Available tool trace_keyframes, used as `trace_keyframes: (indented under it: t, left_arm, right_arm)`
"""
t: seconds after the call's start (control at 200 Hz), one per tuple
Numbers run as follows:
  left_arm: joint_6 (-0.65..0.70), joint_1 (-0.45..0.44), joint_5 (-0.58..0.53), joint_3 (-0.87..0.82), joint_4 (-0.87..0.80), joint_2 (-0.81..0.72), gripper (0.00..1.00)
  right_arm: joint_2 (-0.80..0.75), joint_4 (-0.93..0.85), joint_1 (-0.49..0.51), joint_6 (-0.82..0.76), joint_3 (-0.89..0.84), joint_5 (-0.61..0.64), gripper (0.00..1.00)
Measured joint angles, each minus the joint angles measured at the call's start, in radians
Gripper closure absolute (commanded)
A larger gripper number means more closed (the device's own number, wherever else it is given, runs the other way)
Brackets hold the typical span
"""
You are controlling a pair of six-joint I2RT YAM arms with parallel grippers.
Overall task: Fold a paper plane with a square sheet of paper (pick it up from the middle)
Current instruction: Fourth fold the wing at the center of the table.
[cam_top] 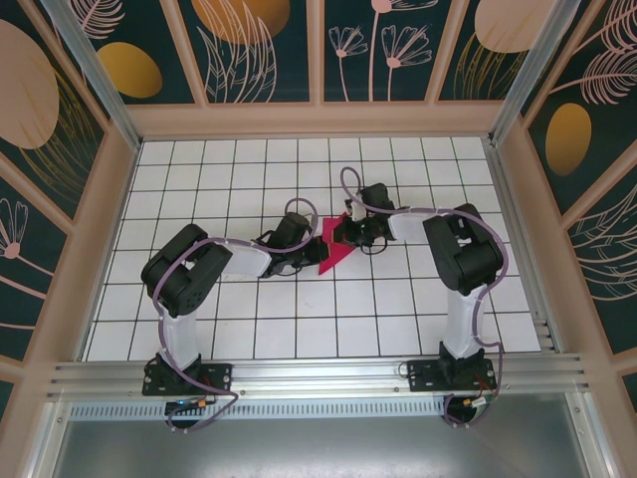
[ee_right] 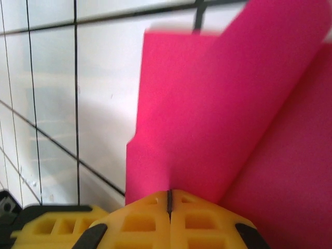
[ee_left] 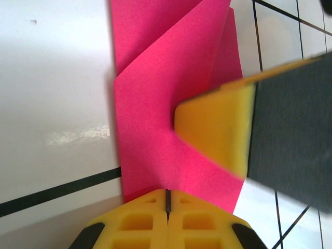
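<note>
Our left gripper [ee_left: 167,194] is shut tight on one edge of the paper [ee_left: 155,104]. Our right gripper [ee_right: 169,194] pinches the other side. The paper sits between them, mid worktop [cam_top: 249,319], and we think its length runs far to near.

The table [cam_top: 199,179] was covered in white square tiles divided by thin black grid lines, and the left wrist view showed a soft glare on their glossy surface. Pale beige framing [cam_top: 318,120] ran round its edges. Above it stood wall panels [cam_top: 264,50] of dark teal, printed with peach line-drawn flowers, leaves and orange ovals. Silver metal posts [cam_top: 95,72] rose at the far corners. Along the near edge lay aluminium rails [cam_top: 318,373], a perforated strip [cam_top: 328,408] and a grey metal sheet [cam_top: 318,448].
</note>
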Motion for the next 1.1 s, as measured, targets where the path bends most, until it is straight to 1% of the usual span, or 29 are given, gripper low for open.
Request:
trace_keyframes:
  t: [0.205,0.33,0.415,0.51,0.651,0.761,0.846,1.031,1.101]
  left_arm:
    - [0.007,-0.001,0.000,0.000,0.000,0.000,1.00]
    - [0.007,-0.001,-0.001,0.004,-0.007,0.000,1.00]
    - [0.007,-0.001,-0.002,0.006,-0.010,0.000,1.00]
    - [0.007,-0.001,-0.003,0.007,-0.011,0.000,1.00]
    - [0.007,-0.001,-0.004,0.008,-0.015,0.000,1.00]
    - [0.007,-0.001,-0.004,0.008,-0.015,0.000,1.00]
    - [0.007,-0.001,-0.004,0.008,-0.015,0.000,1.00]
    - [0.007,-0.001,-0.004,0.008,-0.016,0.000,1.00]
    - [0.007,-0.001,-0.005,0.009,-0.017,0.000,1.00]
  right_arm:
    - [0.071,-0.018,-0.090,-0.020,0.125,0.028,0.98]
    - [0.072,-0.019,-0.114,-0.022,0.161,0.042,0.97]
    - [0.043,-0.017,-0.111,-0.021,0.146,0.041,0.97]
    - [-0.023,-0.010,-0.095,-0.018,0.098,0.040,0.97]
    - [-0.082,0.007,-0.048,-0.014,0.039,0.032,0.97]
    - [-0.075,0.009,-0.001,-0.014,0.013,0.021,0.97]
    - [-0.052,0.010,0.016,-0.014,0.011,0.012,0.97]
    - [0.013,0.006,-0.005,-0.013,0.017,0.011,0.98]
    - [0.029,-0.003,-0.020,-0.007,0.033,-0.014,0.98]
